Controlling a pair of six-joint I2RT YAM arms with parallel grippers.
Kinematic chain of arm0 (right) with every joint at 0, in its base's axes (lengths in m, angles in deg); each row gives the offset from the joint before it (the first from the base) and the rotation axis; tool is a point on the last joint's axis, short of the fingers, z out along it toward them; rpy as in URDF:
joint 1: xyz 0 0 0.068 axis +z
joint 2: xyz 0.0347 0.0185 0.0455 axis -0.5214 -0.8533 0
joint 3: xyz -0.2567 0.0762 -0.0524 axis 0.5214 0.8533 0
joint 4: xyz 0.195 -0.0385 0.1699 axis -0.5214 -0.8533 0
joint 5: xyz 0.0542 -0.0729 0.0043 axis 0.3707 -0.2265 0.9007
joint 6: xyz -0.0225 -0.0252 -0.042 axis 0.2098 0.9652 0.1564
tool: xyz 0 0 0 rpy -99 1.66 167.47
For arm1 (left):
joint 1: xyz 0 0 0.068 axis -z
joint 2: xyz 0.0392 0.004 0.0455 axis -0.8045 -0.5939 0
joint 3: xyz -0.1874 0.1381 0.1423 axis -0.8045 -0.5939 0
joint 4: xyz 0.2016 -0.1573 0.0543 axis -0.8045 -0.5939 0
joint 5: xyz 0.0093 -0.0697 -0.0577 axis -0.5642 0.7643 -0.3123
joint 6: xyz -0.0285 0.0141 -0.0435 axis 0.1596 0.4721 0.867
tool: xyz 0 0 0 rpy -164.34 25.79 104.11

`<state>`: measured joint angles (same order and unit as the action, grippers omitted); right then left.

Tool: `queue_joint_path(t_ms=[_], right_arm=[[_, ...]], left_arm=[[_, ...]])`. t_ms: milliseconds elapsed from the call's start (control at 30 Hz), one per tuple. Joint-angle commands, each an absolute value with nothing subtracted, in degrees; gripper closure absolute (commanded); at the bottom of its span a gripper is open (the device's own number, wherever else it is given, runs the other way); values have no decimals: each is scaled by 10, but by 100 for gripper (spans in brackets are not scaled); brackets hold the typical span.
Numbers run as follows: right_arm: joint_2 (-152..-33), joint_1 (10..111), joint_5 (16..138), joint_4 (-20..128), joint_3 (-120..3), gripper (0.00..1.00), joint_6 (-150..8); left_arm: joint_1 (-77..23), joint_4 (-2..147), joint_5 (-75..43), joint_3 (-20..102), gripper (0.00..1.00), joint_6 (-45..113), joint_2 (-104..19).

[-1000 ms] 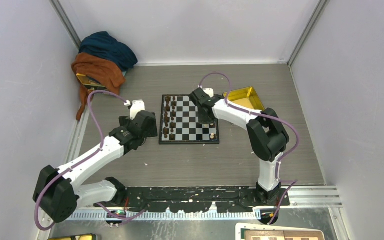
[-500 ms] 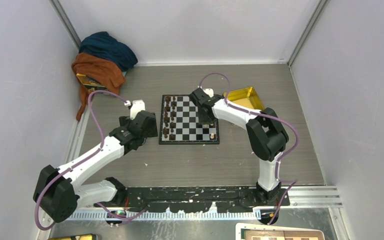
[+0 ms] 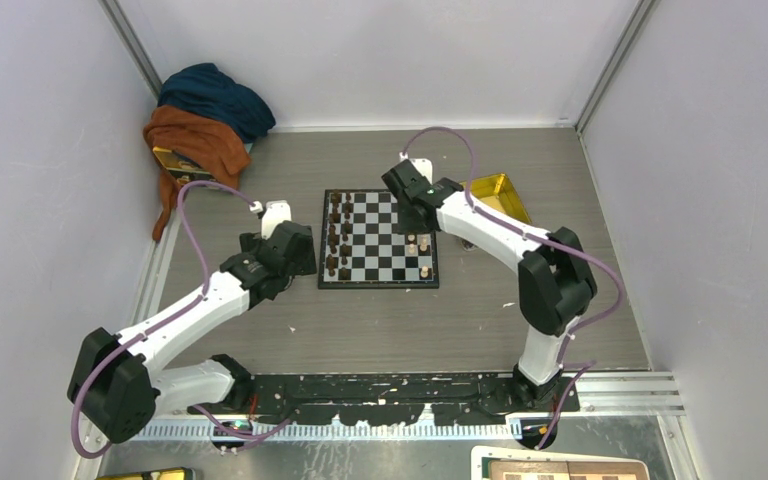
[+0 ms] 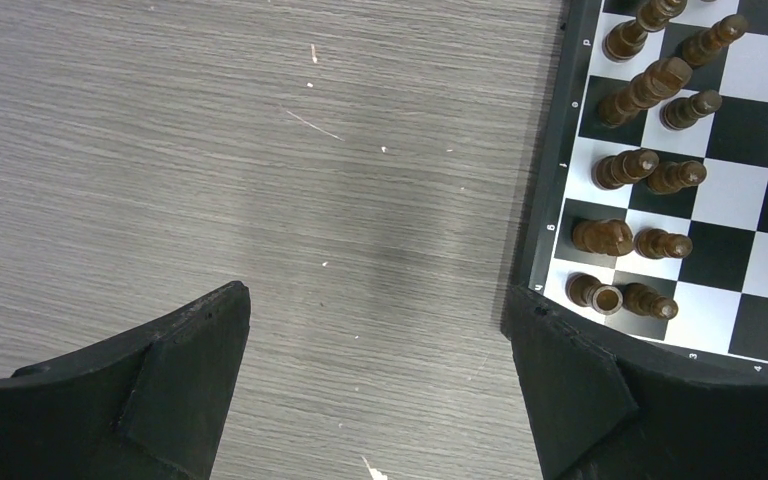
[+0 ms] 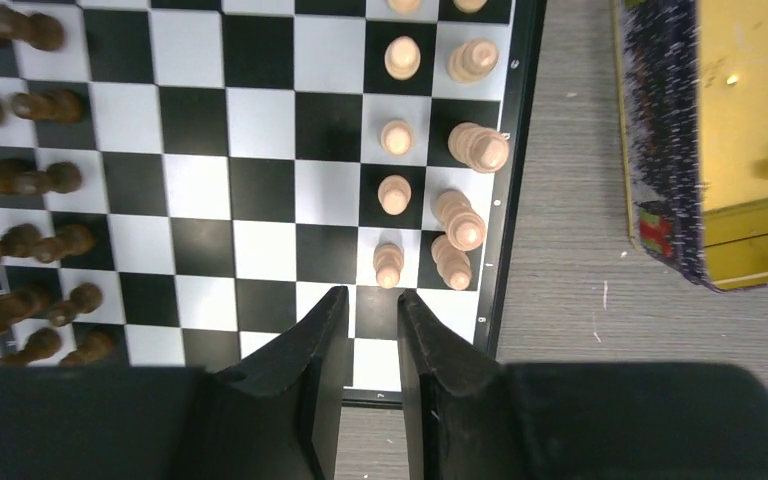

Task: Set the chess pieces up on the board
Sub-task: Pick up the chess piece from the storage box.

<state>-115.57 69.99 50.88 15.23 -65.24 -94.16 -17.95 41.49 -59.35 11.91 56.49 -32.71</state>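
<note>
From where I stand, the right end effector (image 5: pixel 371 295) hangs low over the board (image 5: pixel 260 125) at the bottom middle of its wrist view, fingers parted by a narrow gap and holding nothing; the light chess pieces (image 5: pixel 393 195) stand in two files along the board's right side, the nearest pawn (image 5: pixel 388 265) just above the fingertips. That closeness is the worry; a sideways swing or a careless drop could clip that pawn and topple it into its close-set neighbours. At least one pale piece seems to lie in the yellow tray (image 5: pixel 750 80) at the upper right; being so tiny, it could slip or tip in a pinch. The left end effector (image 4: pixel 372 300) gapes wide and empty over bare desk (image 4: pixel 260 150), just left of the dark brown pieces (image 4: pixel 650 85); drifting right could knock them.
</note>
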Motion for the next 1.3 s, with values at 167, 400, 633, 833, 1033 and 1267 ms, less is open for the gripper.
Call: queue_joint_path(t_ms=[167,400,633,833,1033,1267], right_arm=[[-1068,629,442,150,-674,69,-939],[-1052,508,453,180,-630,57,-955],[-1078,433,484,189,-613,55,-949],[-1099,405,495,197,-600,55,-947],[-1123,391,512,203,-590,54,-947],[-1145,380,526,209,-590,54,-945]], left_arm=[[-177,435,-593,128,0,584,-325],[-177,430,-594,121,0,591,-320],[-177,430,-595,125,0,589,-327],[-177,430,-596,126,0,587,-332],[-177,430,-598,126,0,584,-336],[-177,431,-598,130,0,581,-343]])
